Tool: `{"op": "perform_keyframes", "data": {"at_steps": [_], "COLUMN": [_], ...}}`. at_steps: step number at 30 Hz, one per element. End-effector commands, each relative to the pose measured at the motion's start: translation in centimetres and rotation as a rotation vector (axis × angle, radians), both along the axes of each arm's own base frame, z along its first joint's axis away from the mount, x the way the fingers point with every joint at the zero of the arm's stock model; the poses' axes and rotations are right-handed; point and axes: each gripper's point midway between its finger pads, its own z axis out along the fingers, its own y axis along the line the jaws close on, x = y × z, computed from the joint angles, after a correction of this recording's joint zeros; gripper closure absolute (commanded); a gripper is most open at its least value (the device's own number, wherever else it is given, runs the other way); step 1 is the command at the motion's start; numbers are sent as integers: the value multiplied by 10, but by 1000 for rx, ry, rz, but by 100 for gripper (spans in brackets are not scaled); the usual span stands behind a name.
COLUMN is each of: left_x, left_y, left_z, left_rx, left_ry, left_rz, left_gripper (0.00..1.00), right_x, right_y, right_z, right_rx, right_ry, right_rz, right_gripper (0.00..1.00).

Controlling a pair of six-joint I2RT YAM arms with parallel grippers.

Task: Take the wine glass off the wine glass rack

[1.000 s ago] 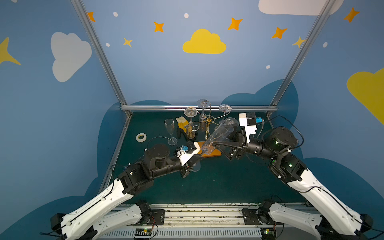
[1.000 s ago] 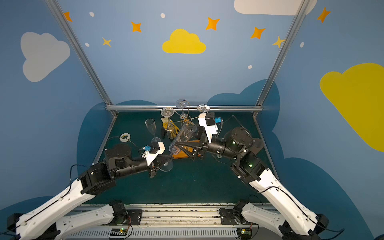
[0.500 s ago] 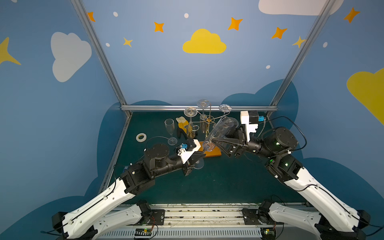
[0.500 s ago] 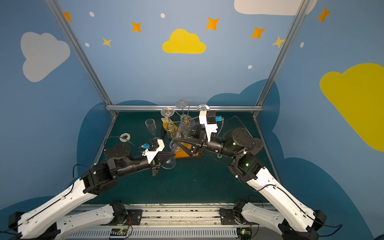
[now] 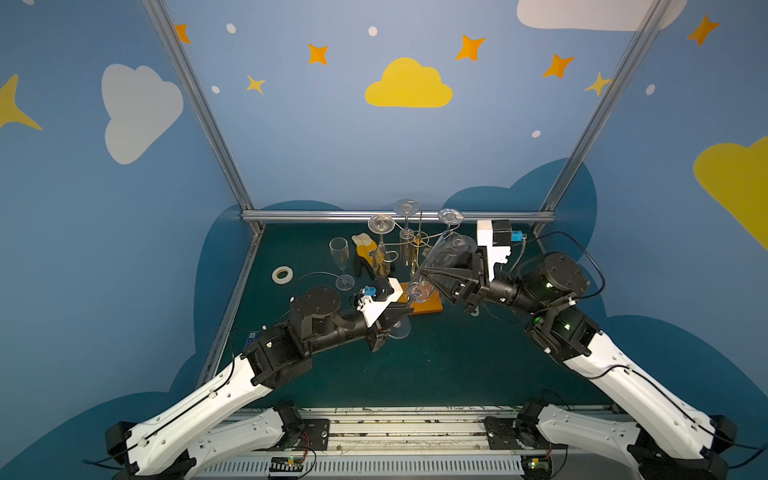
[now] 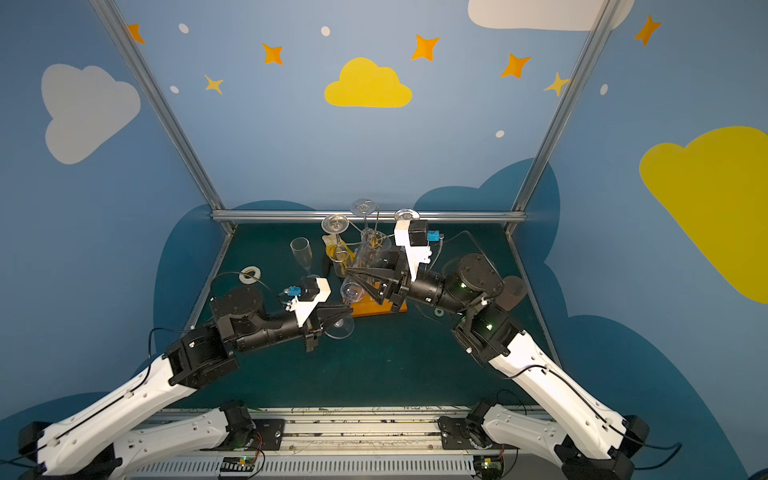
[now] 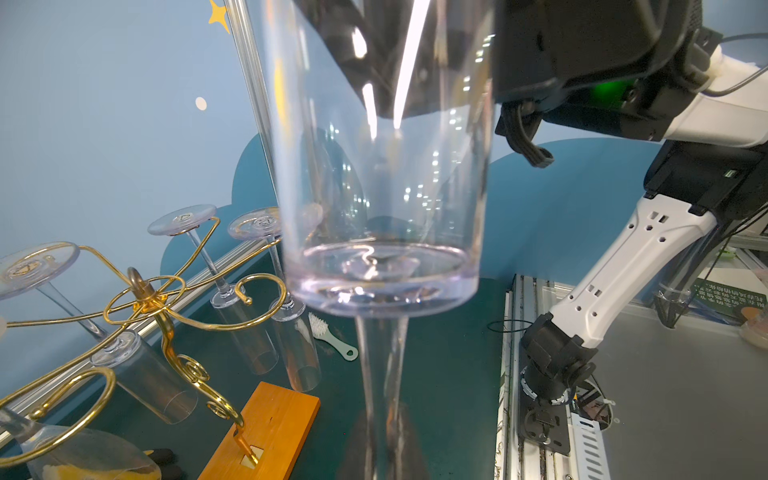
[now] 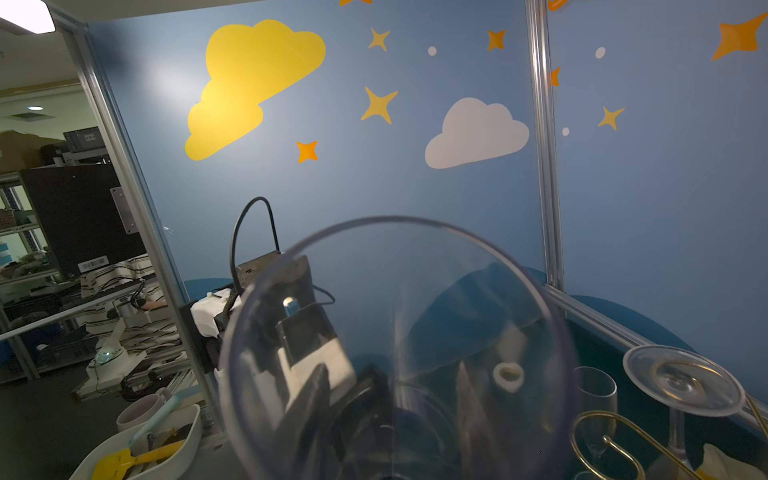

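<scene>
Left fingers (image 5: 401, 312) are clenched on the stem of the wine glass (image 5: 446, 255). Right fingers (image 5: 451, 277) straddle its bowl; we cannot tell if they press. The glass leans over the wine glass rack (image 5: 432, 306), which stands on the green surface (image 5: 436, 365).

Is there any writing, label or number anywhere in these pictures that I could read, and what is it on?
Nothing reads clearly.
Green sign: white characters, blurred.
Barcode label on the black cabinet: bars only, too small.
Feet of the hanging glasses: moulded marks, unreadable.
</scene>
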Motion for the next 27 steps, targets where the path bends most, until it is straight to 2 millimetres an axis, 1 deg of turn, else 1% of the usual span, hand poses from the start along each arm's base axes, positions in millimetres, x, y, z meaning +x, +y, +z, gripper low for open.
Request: {"op": "perform_keyframes", "data": {"at_steps": [1, 3, 5, 7, 9, 14, 18, 22, 27], "left_x": [-1, 0, 0, 0, 0, -1, 3, 5, 7], "left_y": [2, 4, 7, 13, 19, 37, 54, 68, 85], "left_z": [10, 11, 11, 13, 15, 22, 23, 24, 23], "left_rx": [-27, -33, -37, -44, -52, -82, -99, -125, -149], "left_ry": [-30, -34, -39, -48, -59, -82, -96, -103, -111], "left_rz": [6, 17, 28, 46, 66, 127, 207, 268, 337], "left_gripper": [82, 61, 46, 36, 30, 20, 18, 18, 18], "right_x": [-6, -7, -7, -7, -7, -5, -1, 2, 7], "right_y": [-1, -1, -2, -4, -6, -16, -28, -44, -69], "right_z": [5, 5, 3, 2, -1, -14, -32, -56, -94], "right_rx": [24, 21, 15, 8, -3, -42, -96, -152, -232], "right_ry": [-13, -19, -26, -33, -37, -52, -50, -50, -44], "right_rz": [17, 16, 11, 1, -17, -75, -152, -240, -362], "right_gripper": [68, 68, 69, 69, 70, 71, 71, 71, 72]}}
